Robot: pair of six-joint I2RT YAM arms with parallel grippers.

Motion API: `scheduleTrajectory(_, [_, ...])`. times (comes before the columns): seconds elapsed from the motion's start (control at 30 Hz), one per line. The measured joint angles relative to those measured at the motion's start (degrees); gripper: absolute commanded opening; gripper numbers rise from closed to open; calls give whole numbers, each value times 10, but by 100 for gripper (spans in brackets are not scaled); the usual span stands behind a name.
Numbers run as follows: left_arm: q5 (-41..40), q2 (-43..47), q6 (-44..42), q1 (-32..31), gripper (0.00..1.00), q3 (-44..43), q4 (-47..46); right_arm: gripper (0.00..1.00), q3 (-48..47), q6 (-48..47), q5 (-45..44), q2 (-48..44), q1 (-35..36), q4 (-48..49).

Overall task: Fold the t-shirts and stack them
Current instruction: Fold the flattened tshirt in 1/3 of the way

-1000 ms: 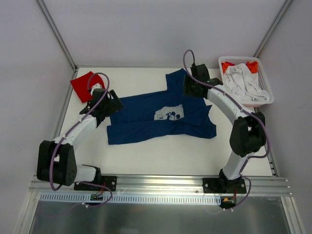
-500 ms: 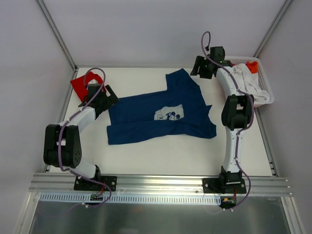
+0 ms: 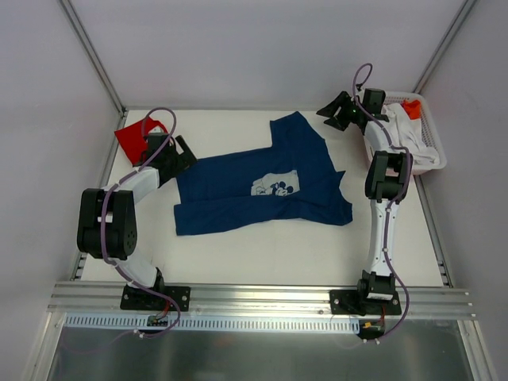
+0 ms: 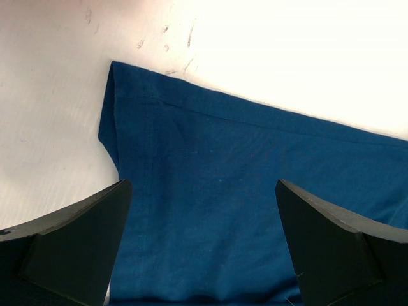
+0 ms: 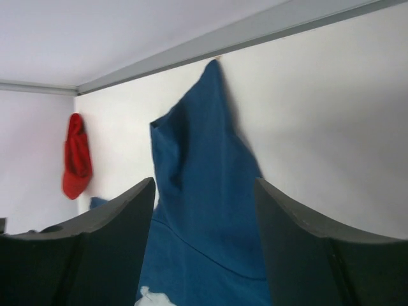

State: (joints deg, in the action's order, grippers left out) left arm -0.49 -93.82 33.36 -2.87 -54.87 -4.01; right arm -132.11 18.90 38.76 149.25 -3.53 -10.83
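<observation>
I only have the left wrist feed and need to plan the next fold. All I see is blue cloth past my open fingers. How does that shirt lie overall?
Observer: The navy shirt lies spread out mid-table, print up, its near side folded over. Your left hand is at its left end.
Operator: Where is the right hand?
Observer: The right hand is open and holds nothing. It is raised near the far edge, beyond the shirt's far sleeve, beside the white basket.
Operator: And the red shirt?
Observer: The red shirt sits in the far left corner, just behind your left hand, apart from the navy one.
</observation>
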Motion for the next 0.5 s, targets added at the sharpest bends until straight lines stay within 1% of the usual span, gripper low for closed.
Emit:
scheduleTrajectory(0.13, [0, -4, 0, 0, 97, -1, -2, 65, -1, 45, 37, 28, 0, 40])
scheduleTrajectory(0.2, [0, -7, 0, 0, 97, -1, -2, 65, 0, 52, 55, 41, 1, 61])
scheduleTrajectory(0.5, [5, -12, 0, 0, 97, -1, -2, 65, 12, 85, 91, 44, 3, 98])
